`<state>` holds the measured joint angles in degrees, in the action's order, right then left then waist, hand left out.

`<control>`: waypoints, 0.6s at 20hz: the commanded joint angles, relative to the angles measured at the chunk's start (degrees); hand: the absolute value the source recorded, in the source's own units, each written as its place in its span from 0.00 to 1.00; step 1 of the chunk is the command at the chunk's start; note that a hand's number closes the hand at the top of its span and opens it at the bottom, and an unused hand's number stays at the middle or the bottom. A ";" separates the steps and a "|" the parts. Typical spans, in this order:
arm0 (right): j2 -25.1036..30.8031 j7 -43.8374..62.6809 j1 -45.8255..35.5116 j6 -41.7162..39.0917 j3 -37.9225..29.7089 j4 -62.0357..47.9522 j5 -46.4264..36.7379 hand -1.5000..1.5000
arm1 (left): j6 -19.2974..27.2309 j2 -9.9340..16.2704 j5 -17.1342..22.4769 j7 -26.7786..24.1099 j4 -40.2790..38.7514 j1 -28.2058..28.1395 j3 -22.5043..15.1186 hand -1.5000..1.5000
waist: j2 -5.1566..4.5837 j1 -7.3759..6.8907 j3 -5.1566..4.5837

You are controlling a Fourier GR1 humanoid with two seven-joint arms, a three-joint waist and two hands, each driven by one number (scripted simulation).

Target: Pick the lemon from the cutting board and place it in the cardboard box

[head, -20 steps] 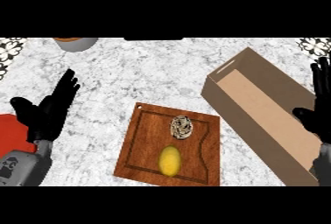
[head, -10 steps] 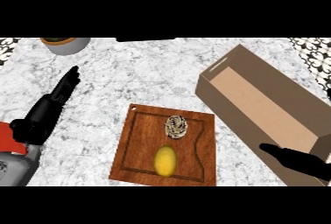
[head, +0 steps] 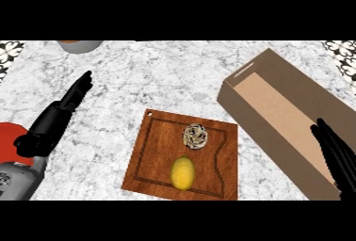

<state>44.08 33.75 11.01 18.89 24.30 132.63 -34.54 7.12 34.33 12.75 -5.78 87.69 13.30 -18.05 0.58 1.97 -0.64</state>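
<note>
Head view showed a marble worktop (head: 160, 75) with a wooden cutting board (head: 149, 162) near its middle, taken below as the landmark. Well left of the board lay something red (head: 10, 136) at the edge, partly hidden by the left hand (head: 49, 124), whose fingers stretched straight up and away, holding nothing. Up and left of the board sat a round vessel (head: 78, 44), perhaps a bowl, cut off by the edge. On the board's near half lay the lemon (head: 182, 172), with a small mottled object (head: 196, 136) just beyond it. Right of the board stood the open cardboard box (head: 278, 110). Over the box's near end showed the right hand (head: 337, 157), fingers straight, apart from the lemon.
</note>
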 commanded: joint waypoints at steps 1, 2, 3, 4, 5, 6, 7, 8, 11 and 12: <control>3.02 12.95 -1.50 -10.89 5.44 5.16 -5.51 0.00 | -1.57 -0.09 0.17 -0.94 -0.81 0.66 0.04 0.50 | -0.59 -1.79 -0.09; 4.03 14.76 -2.56 -13.56 6.94 4.76 -5.76 0.00 | -0.05 -1.54 -1.19 0.50 -0.08 1.93 -1.36 0.50 | -0.57 -1.77 -0.07; 3.84 17.93 -3.04 -15.67 8.85 5.83 -6.04 0.00 | -0.33 -1.31 -0.77 0.10 0.87 0.79 -1.06 0.50 | -0.35 -2.32 0.05; 3.92 20.39 -5.89 -18.65 9.48 5.31 -4.41 0.00 | -2.12 -0.46 -0.61 -0.82 0.15 0.08 -1.37 0.50 | -0.63 -3.23 0.01; 2.05 22.60 -7.69 -19.78 12.69 5.57 -5.44 0.00 | -2.37 -0.87 -0.51 -1.18 -0.22 1.02 -1.31 0.50 | -0.65 -3.42 -0.10; 0.61 25.65 -10.57 -21.80 13.70 5.78 -4.57 0.00 | -1.29 -1.84 -1.20 -2.11 -1.29 1.26 -1.18 0.50 | -0.81 -3.68 -0.12; -0.15 28.76 -12.03 -23.80 14.59 5.02 -4.00 0.00 | -1.10 -1.66 -1.63 0.77 1.31 1.65 -2.41 0.50 | -0.50 -4.26 -0.06; -1.23 31.09 -14.58 -26.24 16.11 3.18 -4.05 0.00 | -2.35 -1.75 -0.48 -1.09 -0.28 1.36 -1.49 0.50 | -0.81 -4.51 -0.08; -6.33 38.99 -19.51 -30.98 20.81 1.56 -4.52 0.00 | -1.94 -2.38 -1.64 -1.98 -1.28 1.49 -1.79 0.50 | -0.67 -4.17 -0.04; -7.75 39.94 -21.43 -32.12 20.95 0.32 -3.54 0.00 | -1.65 -2.85 -2.10 -0.85 -1.45 2.62 -2.35 0.50 | -0.79 -4.39 -0.12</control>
<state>40.93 61.43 -4.73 -5.38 40.59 132.33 -36.10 5.41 32.54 11.50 -6.52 87.08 15.21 -19.57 -0.07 -1.87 -0.69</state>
